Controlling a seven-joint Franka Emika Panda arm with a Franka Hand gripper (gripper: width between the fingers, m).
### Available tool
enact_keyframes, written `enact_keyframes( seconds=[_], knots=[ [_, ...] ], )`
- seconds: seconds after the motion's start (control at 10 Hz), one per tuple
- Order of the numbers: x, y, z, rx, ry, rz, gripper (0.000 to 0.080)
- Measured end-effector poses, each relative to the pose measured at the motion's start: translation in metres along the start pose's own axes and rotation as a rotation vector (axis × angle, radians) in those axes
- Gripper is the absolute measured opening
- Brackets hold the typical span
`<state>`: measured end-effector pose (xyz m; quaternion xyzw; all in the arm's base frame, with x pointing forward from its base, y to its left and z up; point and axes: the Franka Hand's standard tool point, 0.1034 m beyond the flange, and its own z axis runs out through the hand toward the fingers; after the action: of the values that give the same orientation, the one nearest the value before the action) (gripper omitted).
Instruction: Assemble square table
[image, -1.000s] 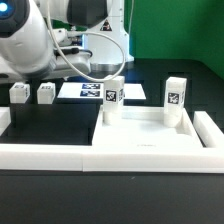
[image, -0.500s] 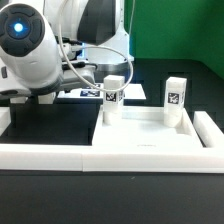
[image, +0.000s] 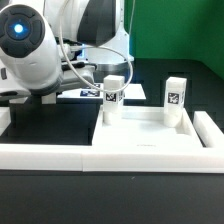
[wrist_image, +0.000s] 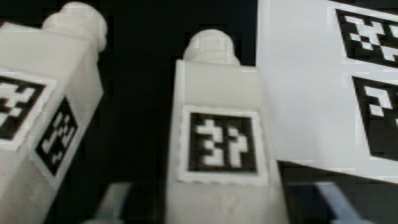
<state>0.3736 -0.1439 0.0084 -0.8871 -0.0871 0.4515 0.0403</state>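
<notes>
Wrist view: I see gripper (wrist_image: 199, 203) fingers spread apart either side of a loose leg (wrist_image: 217, 130) (tag toward camera) | exterior view: tabletop (image: 145, 130) centre-right, against the border wall (image: 60, 158), carrying two upright legs (image: 113, 97).

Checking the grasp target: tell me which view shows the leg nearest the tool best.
The wrist view: the leg fills the frame, tag readable. In the exterior view the arm hides it.
</notes>
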Motion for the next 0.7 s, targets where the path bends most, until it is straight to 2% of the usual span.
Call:
enact_keyframes(
  seconds=[0.7],
  knots=[
    [0.0004, -0.001, -0.0003, -0.002, -0.001, -0.004, 0.029]
  ],
)
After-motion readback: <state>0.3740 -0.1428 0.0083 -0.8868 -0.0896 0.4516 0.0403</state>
